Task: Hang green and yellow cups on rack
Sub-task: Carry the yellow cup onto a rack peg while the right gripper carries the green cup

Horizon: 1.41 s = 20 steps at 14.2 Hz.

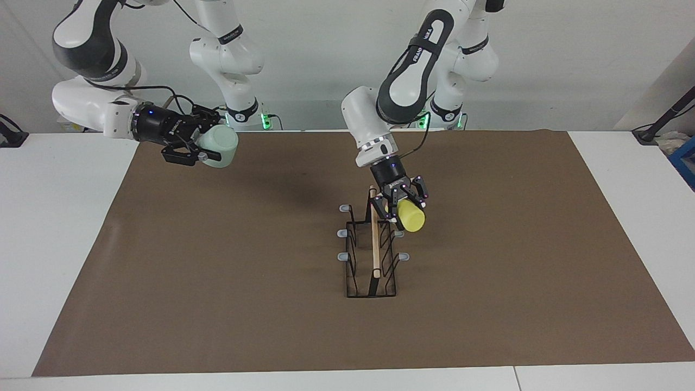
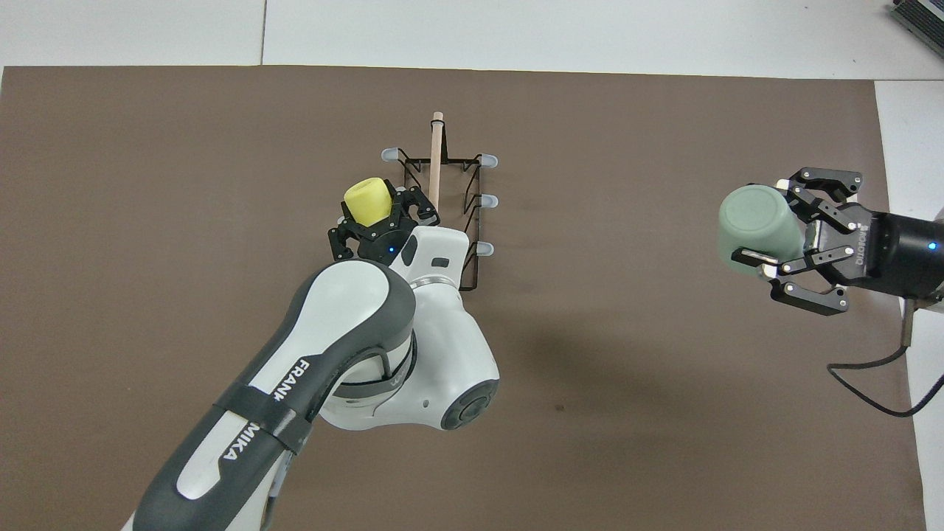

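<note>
The rack [image 1: 375, 252] [image 2: 435, 158], black wire with a wooden rod on top, stands mid-mat. My left gripper [image 1: 403, 209] [image 2: 375, 215] is shut on the yellow cup [image 1: 412, 218] [image 2: 367, 200], tilted, right beside the rack's pegs on the side toward the left arm's end. Whether the cup touches a peg I cannot tell. My right gripper [image 1: 203, 147] [image 2: 782, 240] is shut on the pale green cup [image 1: 219, 145] [image 2: 758, 228], held on its side in the air over the mat's edge at the right arm's end.
A brown mat [image 1: 217, 282] [image 2: 590, 369] covers most of the white table [image 1: 54, 244]. The left arm's big elbow [image 2: 413, 354] hides the rack's near part in the overhead view. A blue item [image 1: 687, 160] lies at the table's edge.
</note>
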{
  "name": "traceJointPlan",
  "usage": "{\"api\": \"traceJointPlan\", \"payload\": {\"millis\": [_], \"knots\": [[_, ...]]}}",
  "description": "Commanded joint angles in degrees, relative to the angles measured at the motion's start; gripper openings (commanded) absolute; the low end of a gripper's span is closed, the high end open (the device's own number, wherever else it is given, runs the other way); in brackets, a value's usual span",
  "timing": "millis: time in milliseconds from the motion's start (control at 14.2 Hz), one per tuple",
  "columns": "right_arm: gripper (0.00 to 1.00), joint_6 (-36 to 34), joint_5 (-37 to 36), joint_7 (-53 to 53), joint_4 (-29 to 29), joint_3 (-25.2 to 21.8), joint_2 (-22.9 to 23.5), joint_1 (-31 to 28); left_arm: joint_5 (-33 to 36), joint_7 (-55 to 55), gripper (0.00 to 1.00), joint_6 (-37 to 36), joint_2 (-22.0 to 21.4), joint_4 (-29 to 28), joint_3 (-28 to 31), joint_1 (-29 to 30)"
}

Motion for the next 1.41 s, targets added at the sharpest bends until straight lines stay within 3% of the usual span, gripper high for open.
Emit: {"api": "traceJointPlan", "payload": {"millis": [0, 424, 495, 565, 777, 989, 1201, 1343], "knots": [[0.15, -1.31, 7.64, -6.74, -6.8, 0.45, -0.93, 0.07, 1.31, -1.63, 0.0, -3.37, -1.51, -1.36, 0.74, -1.87], [0.16, 2.8, 25.48, -21.85, -10.77, 0.54, 1.97, 10.78, 1.31, -3.92, 0.0, -6.98, -3.27, -4.87, 0.74, -3.98], [0.16, 4.47, 28.38, -23.19, -10.78, 0.54, 2.06, 13.32, 1.31, -3.92, 0.58, -6.98, -3.27, -4.79, 0.74, -3.98], [0.16, 6.75, 31.63, -24.68, -10.86, 0.54, 2.15, 15.78, 1.31, -3.74, 0.97, -7.76, -3.36, -4.44, 0.74, -3.98], [0.16, 8.18, 41.65, -31.53, -10.78, 0.45, 5.65, 21.94, 1.22, -3.21, 1.0, -8.03, -3.8, -4.17, 0.65, -3.98], [0.16, 7.92, 42.65, -36.97, -10.78, 0.54, 8.55, 22.49, 0.96, 0.11, 1.0, -7.86, -4.06, -2.24, 0.65, -3.46], [0.16, -7.5, 50.44, -43.93, -9.81, 0.54, 21.27, 26.07, -2.8, 10.55, 1.0, -6.89, -4.32, 1.53, 0.74, -1.01], [0.16, -6.07, 50.73, -45.51, -10.42, 0.45, 21.57, 26.88, -7.54, 16.27, 1.0, -4.53, -4.59, 2.95, 1.08, 0.4]]}}
